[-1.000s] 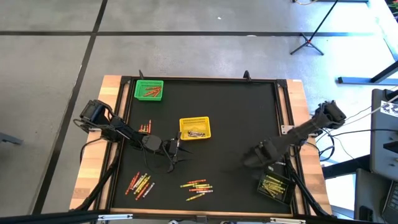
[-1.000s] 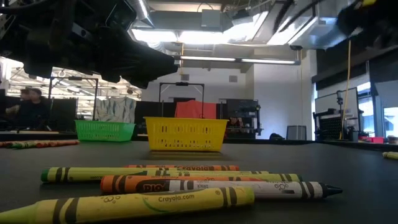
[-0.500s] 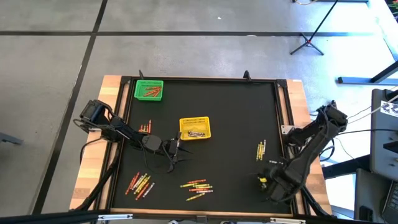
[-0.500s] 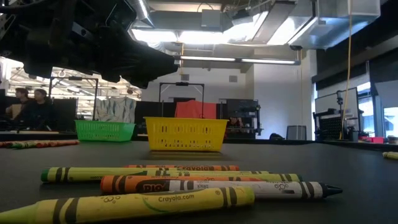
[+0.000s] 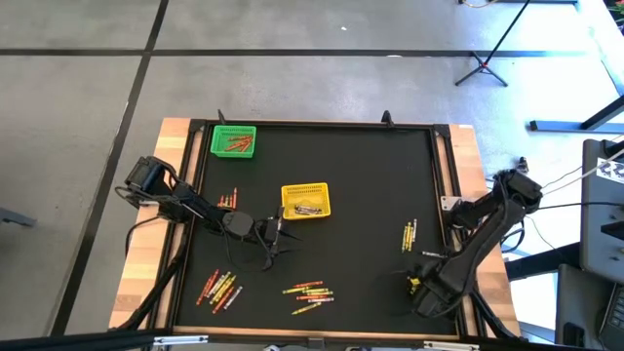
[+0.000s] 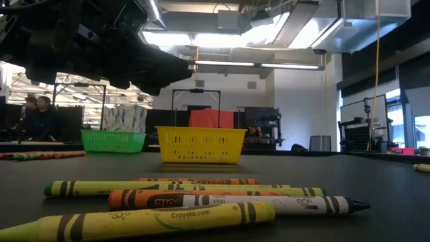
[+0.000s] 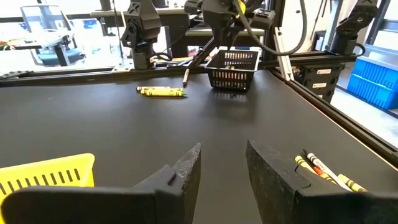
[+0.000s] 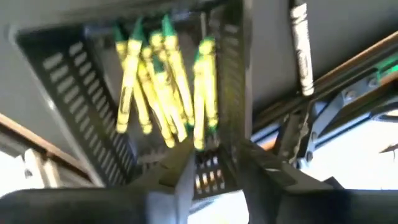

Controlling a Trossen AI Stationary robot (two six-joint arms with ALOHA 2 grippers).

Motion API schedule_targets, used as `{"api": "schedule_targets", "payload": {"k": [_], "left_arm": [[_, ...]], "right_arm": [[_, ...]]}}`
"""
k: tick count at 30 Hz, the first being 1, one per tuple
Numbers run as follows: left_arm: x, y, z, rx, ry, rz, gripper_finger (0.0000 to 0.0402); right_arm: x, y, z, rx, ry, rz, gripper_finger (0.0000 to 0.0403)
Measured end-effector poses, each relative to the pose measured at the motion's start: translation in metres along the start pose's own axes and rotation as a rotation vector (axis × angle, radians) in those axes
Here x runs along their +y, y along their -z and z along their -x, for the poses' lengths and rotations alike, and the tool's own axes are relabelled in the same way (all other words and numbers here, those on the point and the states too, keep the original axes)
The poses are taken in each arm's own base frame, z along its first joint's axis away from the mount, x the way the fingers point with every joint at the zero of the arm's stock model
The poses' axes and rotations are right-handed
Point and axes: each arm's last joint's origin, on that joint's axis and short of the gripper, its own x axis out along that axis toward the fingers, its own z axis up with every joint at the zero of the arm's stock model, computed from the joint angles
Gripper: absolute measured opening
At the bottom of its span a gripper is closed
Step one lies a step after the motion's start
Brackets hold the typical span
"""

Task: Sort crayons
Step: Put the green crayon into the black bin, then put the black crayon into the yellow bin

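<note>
The right claw point(image 5: 426, 292) hangs over a basket point(image 8: 93, 106) of crayons point(image 8: 165, 93) at the bench point(image 5: 370, 185) corner. The left claw point(image 5: 276, 241) hovers mid-bench, another basket point(image 5: 306, 200) just behind it, loose crayons point(image 5: 309, 292) in front.

Matt black bench point(image 5: 370, 195) with pale wood edges; paper-wrapped waxy crayons point(image 6: 201, 202); yellow perforated plastic basket point(image 6: 200, 145), slightly glossy.

- You can read "Crayola.com" on the nearest yellow crayon point(image 6: 144, 220), bottom left of the low view.
- "Crayola" stands on the farthest orange crayon point(image 6: 195, 180), lower centre.
</note>
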Motion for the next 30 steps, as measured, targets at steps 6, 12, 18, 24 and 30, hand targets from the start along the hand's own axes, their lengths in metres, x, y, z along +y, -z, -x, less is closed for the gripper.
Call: {"api": "schedule_targets", "payload": {"k": [6, 12, 18, 24, 30], "left_arm": [[0.0, 0.0, 0.0, -0.001, 0.0, 0.002, 0.0115], [0.0, -0.001, 0.0, -0.006, 0.001, 0.009, 0.0115], [0.0, -0.001, 0.0, -0.006, 0.001, 0.01, 0.0115], [-0.003, -0.001, 0.0, -0.006, 0.01, 0.008, 0.0115], [-0.003, 0.0, 0.0, -0.006, 0.011, 0.008, 0.0115]], "right_arm": [[-0.002, -0.021, 0.014, 0.005, -0.058, 0.003, 0.0161], [-0.01, -0.048, 0.022, -0.127, -0.036, -0.021, 0.0153], [-0.028, -0.072, 0.016, -0.183, 0.047, -0.046, 0.0142], [-0.064, -0.092, -0.007, -0.131, 0.125, -0.107, 0.014], [-0.104, -0.107, -0.031, -0.1, 0.074, -0.252, 0.014]]}}
